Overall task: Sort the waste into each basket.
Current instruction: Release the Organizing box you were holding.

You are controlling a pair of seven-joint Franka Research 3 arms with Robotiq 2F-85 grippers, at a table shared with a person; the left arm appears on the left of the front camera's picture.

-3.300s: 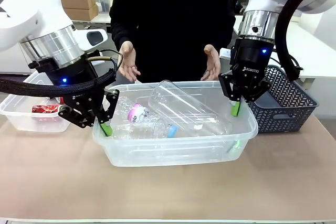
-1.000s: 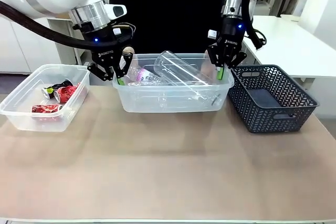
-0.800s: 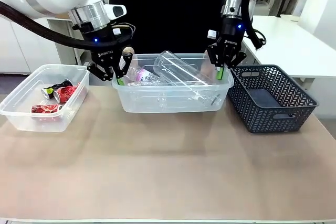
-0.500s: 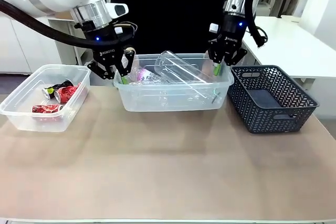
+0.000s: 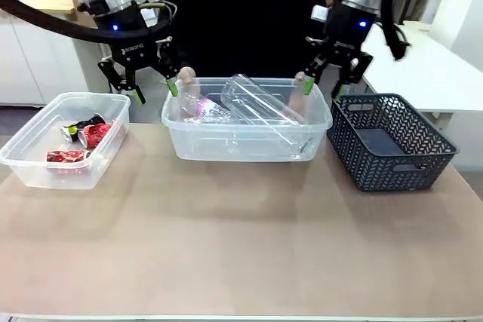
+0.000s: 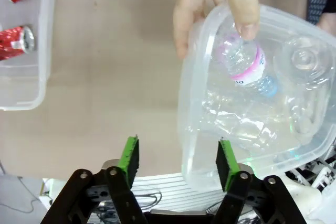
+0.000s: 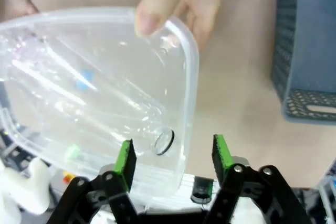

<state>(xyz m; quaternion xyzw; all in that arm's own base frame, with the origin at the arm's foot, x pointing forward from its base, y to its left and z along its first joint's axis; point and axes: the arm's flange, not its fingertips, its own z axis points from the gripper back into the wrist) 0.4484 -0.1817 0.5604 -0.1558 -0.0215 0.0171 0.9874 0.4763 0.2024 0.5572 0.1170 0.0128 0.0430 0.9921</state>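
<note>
The left tool (image 5: 143, 88) is hanging above the bench (image 5: 241, 246) with its green-padded fingers spread apart and gripping nothing, just off the left end of the larger clear rectangular plastic tub (image 5: 247, 137). The right tool (image 5: 324, 84) is hovering over that tub's right end, likewise spread wide and holding nothing. The person's hands (image 6: 218, 9) are gripping the tub's far rim at both corners. Inside it, clear plastic bottles (image 5: 260, 107) are lying on their sides, one wearing a pink-purple label (image 6: 247, 69). Over to the left, well apart, the smaller clear plastic tub (image 5: 60, 164) is holding crushed red metal cans (image 5: 94, 135) and one dark can (image 5: 83, 124). A dark grey lattice basket (image 5: 392, 141) is sitting just beside the big tub's right end.
</note>
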